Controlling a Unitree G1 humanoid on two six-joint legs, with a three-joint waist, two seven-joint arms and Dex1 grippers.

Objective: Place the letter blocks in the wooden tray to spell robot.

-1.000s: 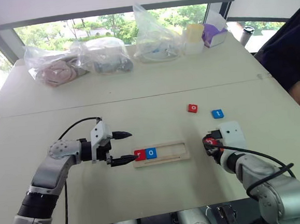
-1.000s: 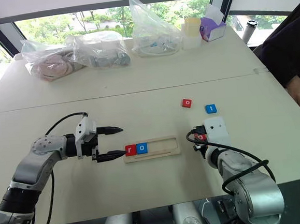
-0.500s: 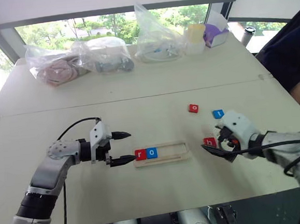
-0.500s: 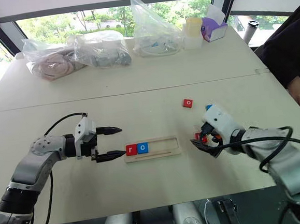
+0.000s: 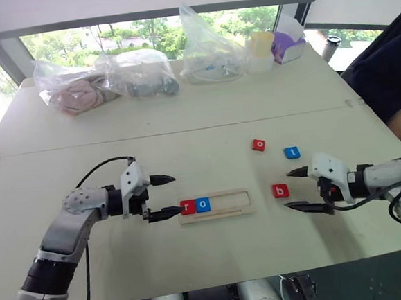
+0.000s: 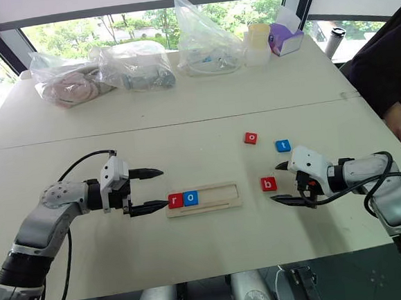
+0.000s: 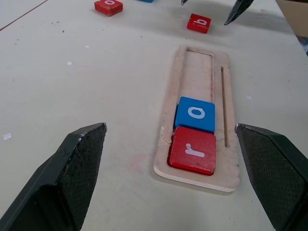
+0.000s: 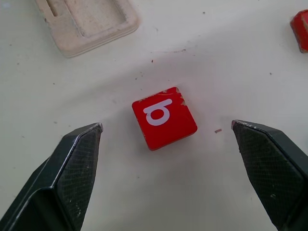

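The wooden tray [image 5: 234, 202] lies on the table's near middle, with a red r block [image 5: 187, 206] and a blue o block [image 5: 203, 205] in its left end. My left gripper [image 5: 176, 193] hovers open just left of the tray, empty. A red b block [image 5: 281, 191] lies flat on the table right of the tray. My right gripper [image 5: 288, 189] is open just right of that block, its fingers pointing at it, not touching. In the right wrist view the b block [image 8: 164, 117] sits between and ahead of the fingers. A red o block [image 5: 258, 145] and a blue t block [image 5: 292, 152] lie farther back.
Plastic bags [image 5: 105, 80] with soft items and another bag [image 5: 210, 48] line the far edge, beside a yellow-lidded container [image 5: 260, 51] and a purple box [image 5: 287, 46]. A person in a dark sleeve [image 5: 387, 73] is at the right edge.
My right gripper opened and let go of the red b block, which now lies on the table. The right arm swung out to the right and turned. The left arm stayed put.
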